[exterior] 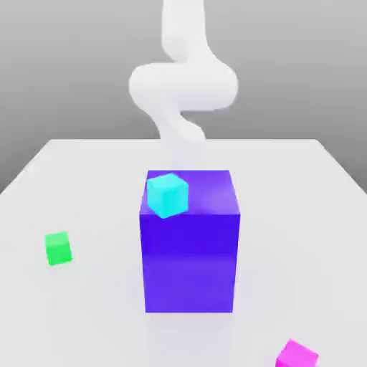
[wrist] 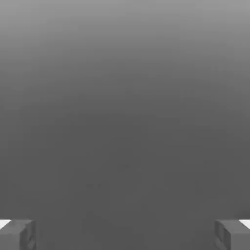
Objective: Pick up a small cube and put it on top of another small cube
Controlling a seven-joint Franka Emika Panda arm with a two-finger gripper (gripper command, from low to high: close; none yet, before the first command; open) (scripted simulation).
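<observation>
A tiny magenta-pink small cube (exterior: 297, 355) lies on the white table near the front edge, toward the exterior view's right. The other small cube (exterior: 58, 248), bright green, rests on the table at the exterior view's left. The white arm (exterior: 183, 86) rises behind the big blue-violet block. In the hand view my gripper (wrist: 125, 234) is open: its two grey fingertips (wrist: 17, 234) stand far apart with nothing between them, over a plain grey background.
A big blue-violet block (exterior: 190, 244) stands in the middle of the white table (exterior: 86, 172), with a cyan cube (exterior: 168, 194) resting on its top near the left corner. It stands between the two small cubes.
</observation>
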